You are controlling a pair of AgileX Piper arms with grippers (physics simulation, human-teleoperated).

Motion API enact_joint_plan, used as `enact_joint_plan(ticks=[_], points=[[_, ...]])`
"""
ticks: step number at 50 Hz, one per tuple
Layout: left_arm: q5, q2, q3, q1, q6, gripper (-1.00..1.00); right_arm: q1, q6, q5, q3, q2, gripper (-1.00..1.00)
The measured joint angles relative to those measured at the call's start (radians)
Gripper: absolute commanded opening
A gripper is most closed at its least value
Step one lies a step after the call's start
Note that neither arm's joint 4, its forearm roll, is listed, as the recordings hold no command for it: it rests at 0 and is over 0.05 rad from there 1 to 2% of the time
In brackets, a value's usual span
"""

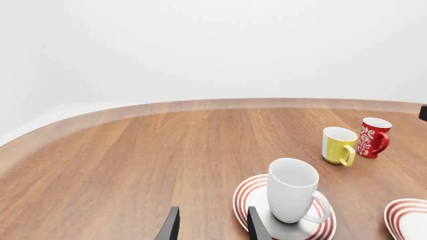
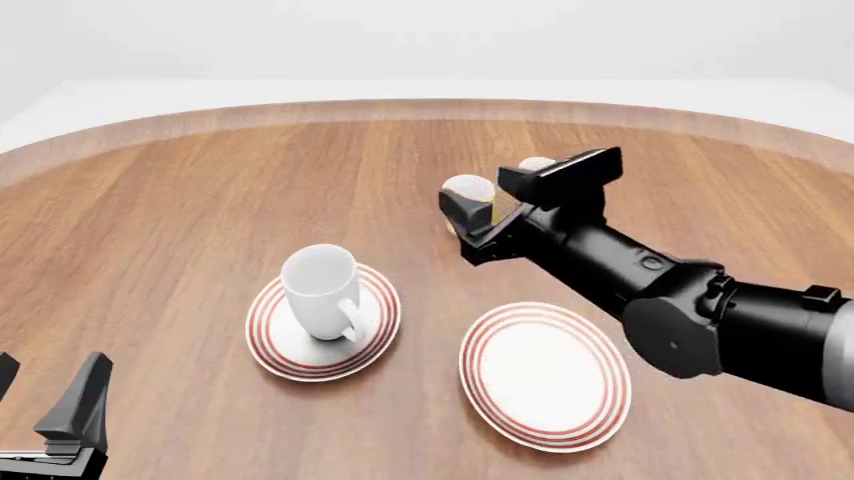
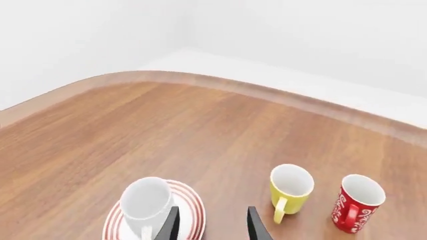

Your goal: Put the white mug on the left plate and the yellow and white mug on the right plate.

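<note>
You had the white mug [image 2: 324,292] on the left plate [image 2: 379,338]; the yellow and white mug [image 3: 291,192] waited ungrasped before your open, empty right gripper [image 3: 211,222], the right plate [image 2: 545,373] bare.

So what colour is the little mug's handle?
Yellow, like the mug outside; the left wrist view shows it best.

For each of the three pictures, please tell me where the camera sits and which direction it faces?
Front view: fixed above the arms' side, facing forward and down on both plates; shows the right arm and the left gripper.
Left wrist view: behind the left jaws, facing the white mug on the left plate.
Right wrist view: behind the right gripper, facing the yellow and white mug.
Both wrist views share the red patterned cup.
</note>
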Motion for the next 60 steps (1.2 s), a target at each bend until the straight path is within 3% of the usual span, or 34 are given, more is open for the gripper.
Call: enact_joint_plan(ticks=[24,60], points=[[0.000,0.000,0.000,0.000,0.000,1.00,-0.100,0.032,-0.020,0.039,-0.039,1.00],[0.000,0.000,0.000,0.000,0.000,1.00,-0.187,0.026,-0.055,-0.050,0.139,1.00]])
